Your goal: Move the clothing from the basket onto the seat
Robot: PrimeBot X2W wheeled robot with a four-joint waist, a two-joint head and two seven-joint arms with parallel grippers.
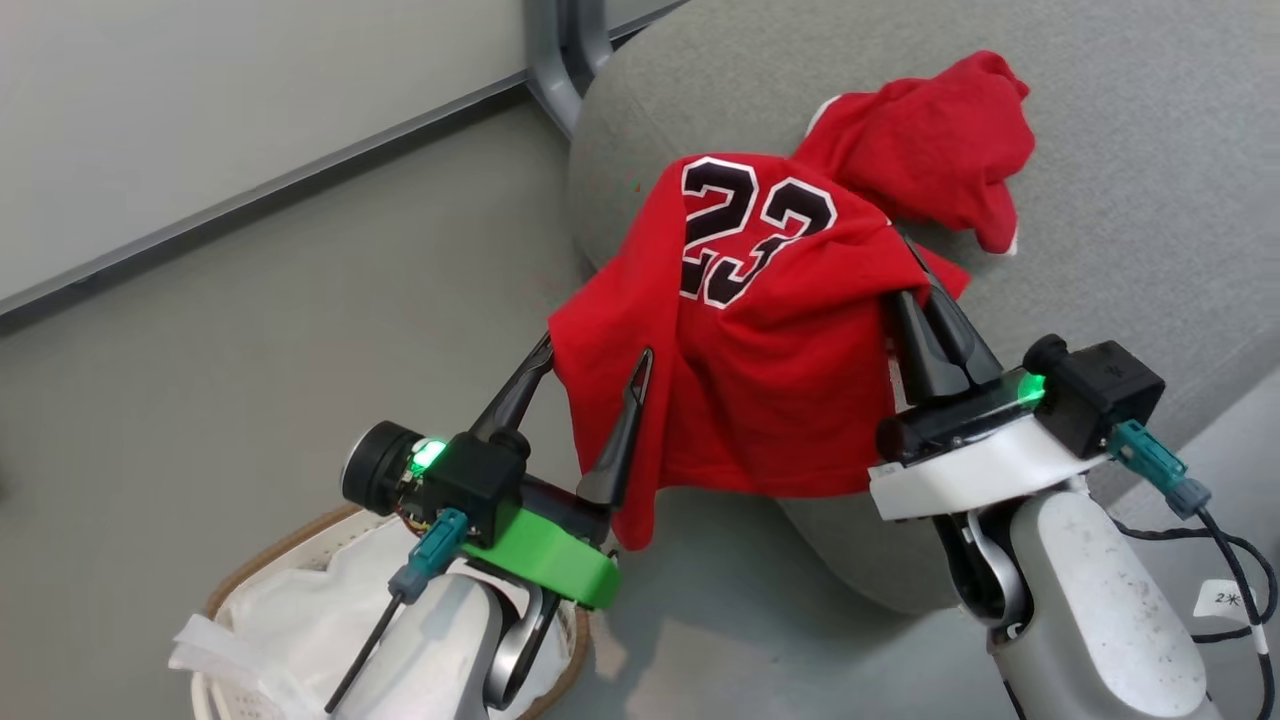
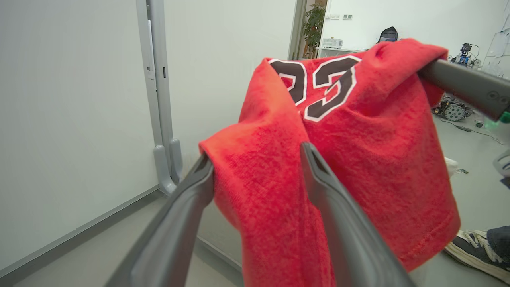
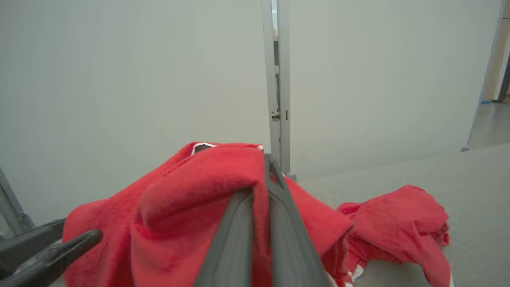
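The red jersey [image 1: 760,330] with the black 23 hangs spread between my two grippers, above the front edge of the grey seat [image 1: 1150,150]. My right gripper [image 1: 915,290] is shut on the jersey's right edge; in the right wrist view its fingers [image 3: 279,223] pinch the cloth. My left gripper [image 1: 598,350] is open, its fingers well apart, and the jersey [image 2: 358,151] drapes over one fingertip and hangs between them. The second red garment [image 1: 930,150] lies crumpled on the seat. The basket [image 1: 270,555] sits on the floor at lower left, under my left arm.
A white sheet [image 1: 330,600] fills the basket. A pale wall panel with a grey post and foot [image 1: 560,60] stands behind the seat. A person's shoe [image 2: 474,247] rests on the floor at the lower right of the left wrist view.
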